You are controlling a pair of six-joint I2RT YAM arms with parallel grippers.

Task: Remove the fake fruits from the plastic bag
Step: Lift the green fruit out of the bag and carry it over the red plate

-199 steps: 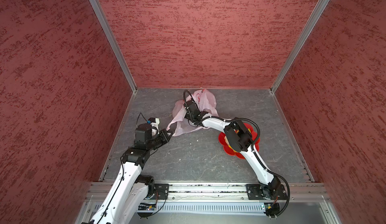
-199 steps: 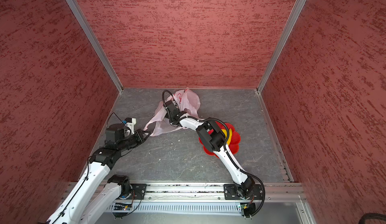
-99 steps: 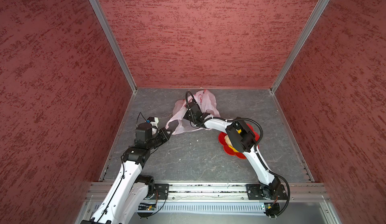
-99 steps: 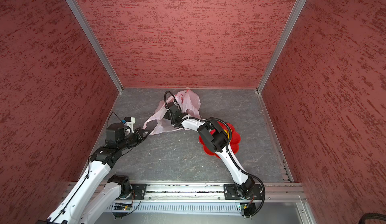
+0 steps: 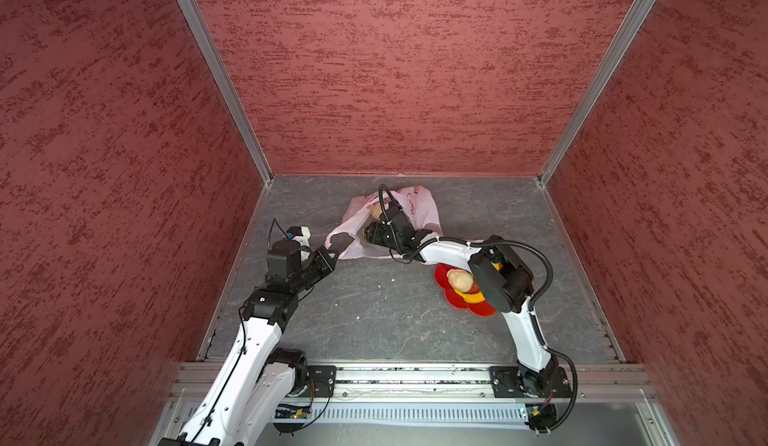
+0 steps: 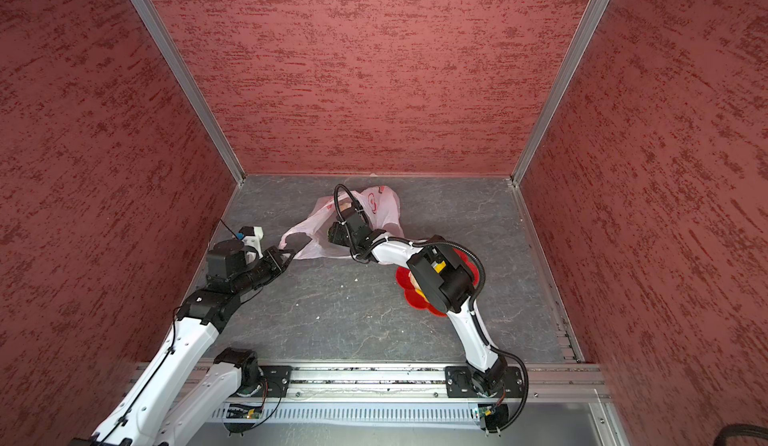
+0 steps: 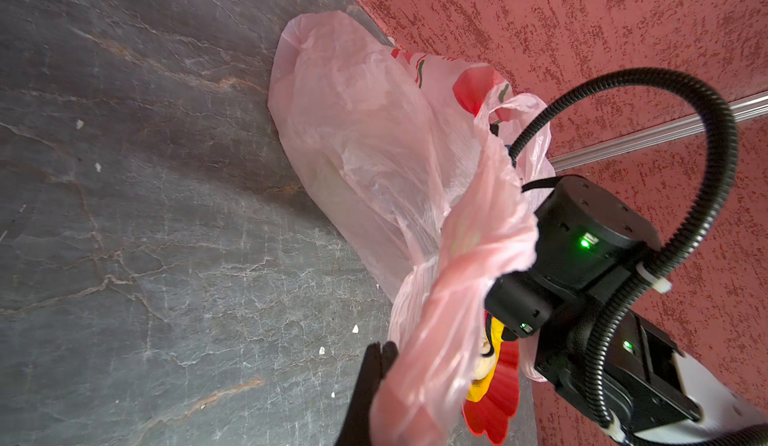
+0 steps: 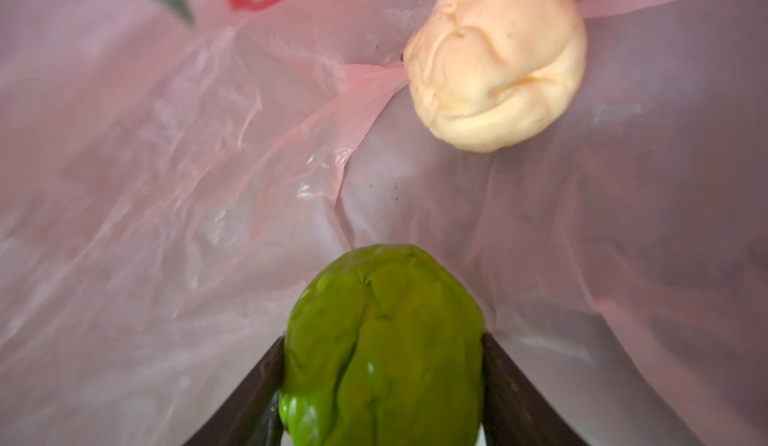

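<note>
Up at the far end, the plastic bag (image 5: 419, 211) lies crumpled, one handle pinched tight in my left gripper (image 5: 334, 252) to hold the mouth open. Nearer, on my right side, the red dish (image 5: 453, 300) already carries a lumpy beige fruit (image 5: 459, 279). My right gripper (image 8: 383, 342), reaching inside the bag, is clamped on the green fruit (image 8: 374, 290), and over the last second it has drawn back slightly; I judge this fruit is on its way out. One pale beige fruit (image 8: 496, 59) remains inside.
</note>
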